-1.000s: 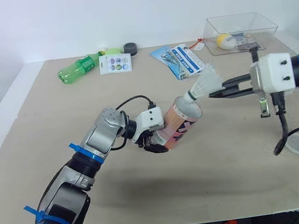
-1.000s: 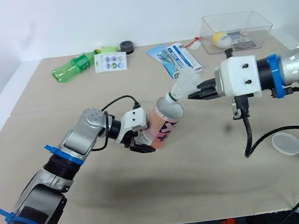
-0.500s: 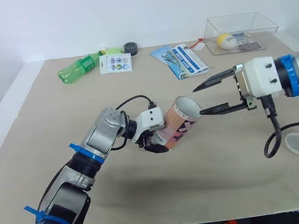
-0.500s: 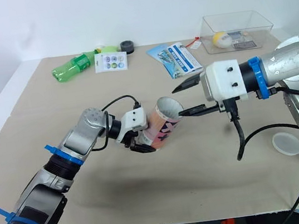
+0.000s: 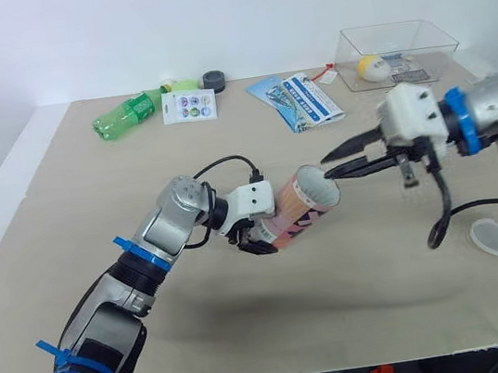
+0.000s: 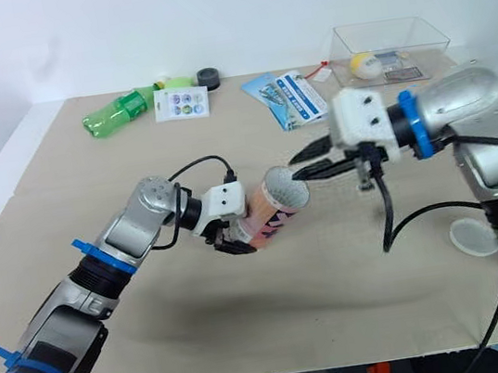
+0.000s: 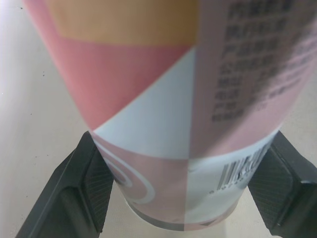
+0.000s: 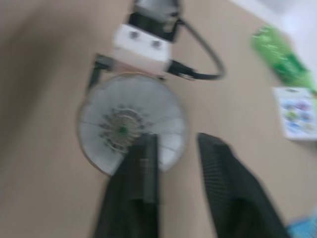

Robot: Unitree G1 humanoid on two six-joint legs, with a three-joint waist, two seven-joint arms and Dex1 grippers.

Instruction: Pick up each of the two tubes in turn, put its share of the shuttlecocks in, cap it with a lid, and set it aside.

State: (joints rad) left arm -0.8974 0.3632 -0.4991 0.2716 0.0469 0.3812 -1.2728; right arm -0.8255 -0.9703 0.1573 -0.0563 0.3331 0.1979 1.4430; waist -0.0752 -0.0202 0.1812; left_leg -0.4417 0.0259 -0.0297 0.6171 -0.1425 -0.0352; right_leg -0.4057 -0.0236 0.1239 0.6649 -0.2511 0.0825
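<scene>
Filling step. Held pink tube (image 5: 299, 205) clenched in left gripper (image 5: 257, 230), tilted above bench (image 5: 253, 336). Had right gripper (image 5: 339, 159) closing, empty, at tube mouth; shuttlecock (image 8: 121, 130) sat inside. Probably called next for pushing the shuttlecock down.

no readable text, even on the tube (image 7: 163, 124)

2 head eyes downward, wrists near tube (image 7: 163, 124)
</scene>
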